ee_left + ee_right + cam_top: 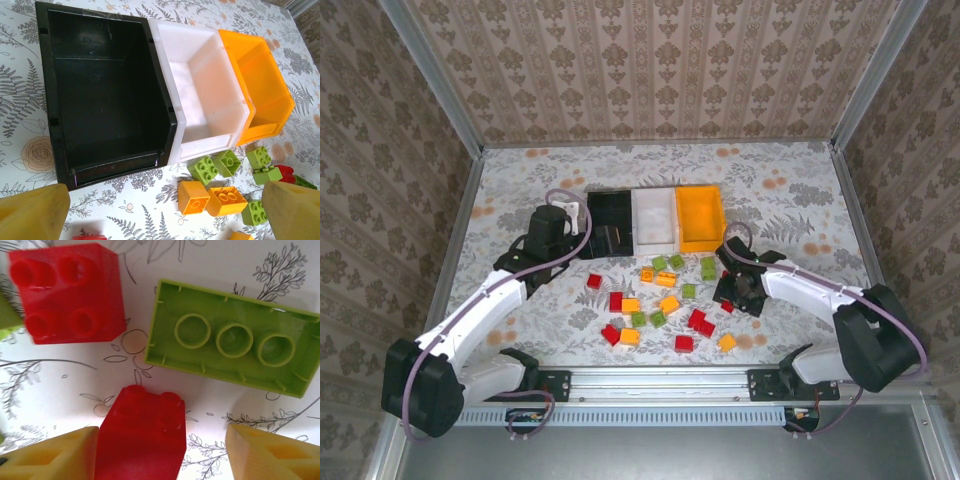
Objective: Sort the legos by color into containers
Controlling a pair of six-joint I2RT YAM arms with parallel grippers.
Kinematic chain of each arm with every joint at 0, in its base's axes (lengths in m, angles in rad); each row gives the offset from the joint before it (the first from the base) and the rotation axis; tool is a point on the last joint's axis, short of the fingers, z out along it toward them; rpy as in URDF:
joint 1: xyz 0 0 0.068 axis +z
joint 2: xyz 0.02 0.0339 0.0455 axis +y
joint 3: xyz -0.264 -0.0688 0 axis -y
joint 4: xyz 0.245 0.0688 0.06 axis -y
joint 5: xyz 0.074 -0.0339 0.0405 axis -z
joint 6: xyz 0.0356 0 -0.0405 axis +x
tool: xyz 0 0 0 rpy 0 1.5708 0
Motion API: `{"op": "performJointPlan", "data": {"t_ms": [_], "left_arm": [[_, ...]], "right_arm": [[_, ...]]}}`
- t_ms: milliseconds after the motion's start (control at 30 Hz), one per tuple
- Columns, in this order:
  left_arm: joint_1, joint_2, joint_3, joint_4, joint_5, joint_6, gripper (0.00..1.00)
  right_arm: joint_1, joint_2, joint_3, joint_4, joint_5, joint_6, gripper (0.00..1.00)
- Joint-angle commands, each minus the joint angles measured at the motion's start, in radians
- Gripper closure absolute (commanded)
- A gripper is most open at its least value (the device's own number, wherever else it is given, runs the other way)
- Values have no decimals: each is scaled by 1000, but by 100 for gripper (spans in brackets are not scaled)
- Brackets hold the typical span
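The right gripper (161, 454) hangs low over the table with its jaws parted. Its blunt, waxy yellow fingertips (50, 455) sit either side of a glossy red brick (140, 435). The brick is tipped on its side and lies against the left finger, with a gap to the other. Just beyond it a long lime brick (235, 342) lies upside down, showing a hollow underside with three round tubes. Beside that stands a square red brick (67, 292), four studs up. The stud tops are too blurred to read any lettering.

The left gripper (164, 212) is spread wide and holds nothing. It sits close before the black bin (45, 75), whose plastic is dull and scuffed. The white bin (200, 85) touches it, smooth and slightly translucent. The orange-yellow bin (260, 85) is pressed against the white one, at the right end of the row. All three are open-topped boxes with sloped front lips.

The legos (665, 305) lie loose on the table between the two arms, in front of the bins. They are a mix of red, orange and lime, some touching. The tablecloth (800, 200) is pale with a fern and flower print. Patterned wallpaper (650, 70) in metal framing closes in the sides and back.
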Motion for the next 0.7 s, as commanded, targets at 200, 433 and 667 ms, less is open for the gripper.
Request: {"op": "performJointPlan", "data": {"t_ms": [200, 433, 667], "left_arm": [[12, 2, -18, 1, -17, -14, 0], [10, 0, -23, -1, -28, -14, 0], [11, -33, -56, -8, -45, -32, 0]], "right_arm": [[5, 46, 12, 44, -9, -32, 58], [4, -70, 85, 17, -56, -118, 70], [-2, -13, 342, 64, 49, -210, 70]]}}
